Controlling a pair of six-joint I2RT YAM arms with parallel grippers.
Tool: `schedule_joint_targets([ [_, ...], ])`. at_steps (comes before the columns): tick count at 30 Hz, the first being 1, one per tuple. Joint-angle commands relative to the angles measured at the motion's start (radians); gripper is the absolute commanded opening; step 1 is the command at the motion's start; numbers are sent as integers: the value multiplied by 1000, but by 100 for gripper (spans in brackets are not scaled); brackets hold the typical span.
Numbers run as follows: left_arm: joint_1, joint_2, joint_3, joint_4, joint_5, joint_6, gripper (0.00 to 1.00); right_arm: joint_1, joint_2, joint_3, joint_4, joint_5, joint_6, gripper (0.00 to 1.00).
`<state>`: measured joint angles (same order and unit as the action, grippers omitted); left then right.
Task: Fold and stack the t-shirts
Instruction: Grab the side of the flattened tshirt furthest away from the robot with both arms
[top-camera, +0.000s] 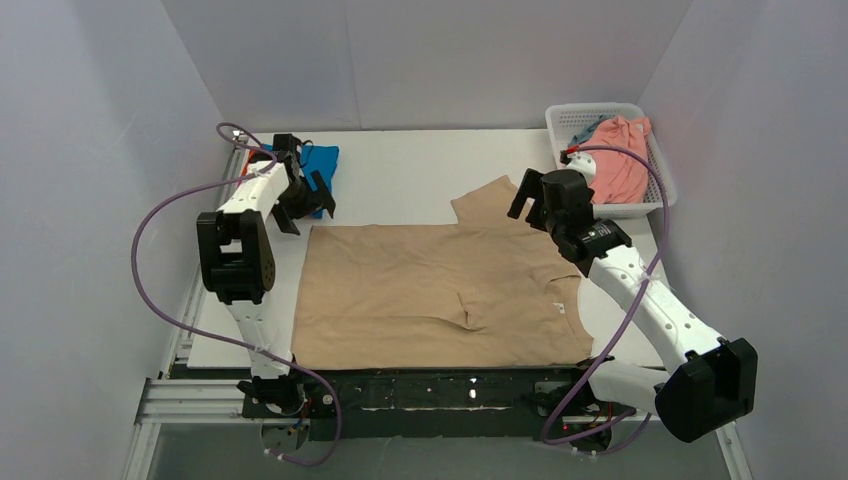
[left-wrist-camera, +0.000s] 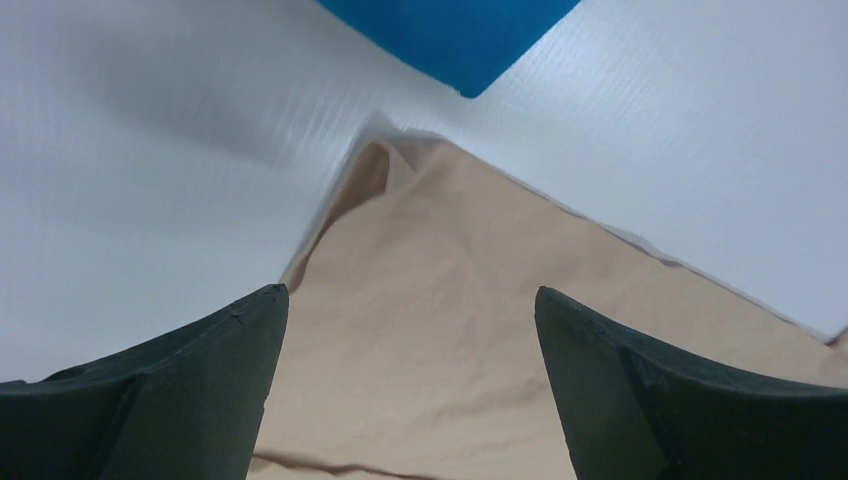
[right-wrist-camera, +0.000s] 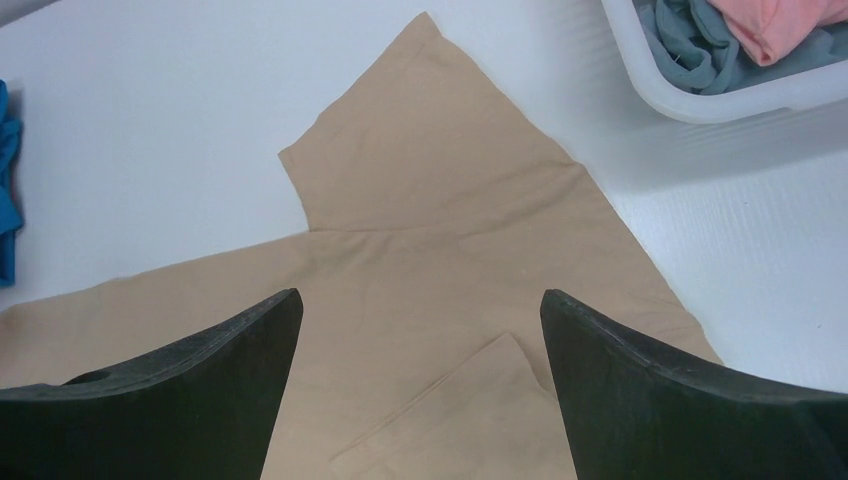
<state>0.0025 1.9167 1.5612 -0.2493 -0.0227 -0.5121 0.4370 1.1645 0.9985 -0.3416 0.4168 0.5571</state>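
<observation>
Beige shirt (top-camera: 440, 295) is lying flat (soft, limp, light) — we are judging edge corners best; left gripper (top-camera: 305, 205), right gripper (top-camera: 531, 206) are gaping wide, holding nothing.

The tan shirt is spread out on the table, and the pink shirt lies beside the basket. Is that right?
No. The pink shirt lies inside the white basket, not beside it, as the top view shows. The tan shirt is spread out on the table.
</observation>
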Motion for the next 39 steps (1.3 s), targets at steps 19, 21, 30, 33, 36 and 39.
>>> schedule_joint_targets([
  [19, 58, 204, 38, -2, 190, 207, 37, -24, 2, -44, -74, 7, -60, 95],
  [21, 58, 211, 35, -1, 190, 210, 33, -26, 17, -35, -78, 8, -60, 94],
  [30, 59, 240, 51, -24, 193, 219, 0, -37, 103, 30, -94, 9, -71, 94],
  [33, 58, 239, 49, -28, 196, 222, 0, -43, 179, 104, -89, -34, -79, 94],
  [36, 57, 218, 26, -18, 176, 221, 0, -45, 292, 220, -106, -47, -67, 92],
  [39, 58, 189, 4, -13, 187, 211, 0, -52, 425, 326, -106, -62, -42, 91],
])
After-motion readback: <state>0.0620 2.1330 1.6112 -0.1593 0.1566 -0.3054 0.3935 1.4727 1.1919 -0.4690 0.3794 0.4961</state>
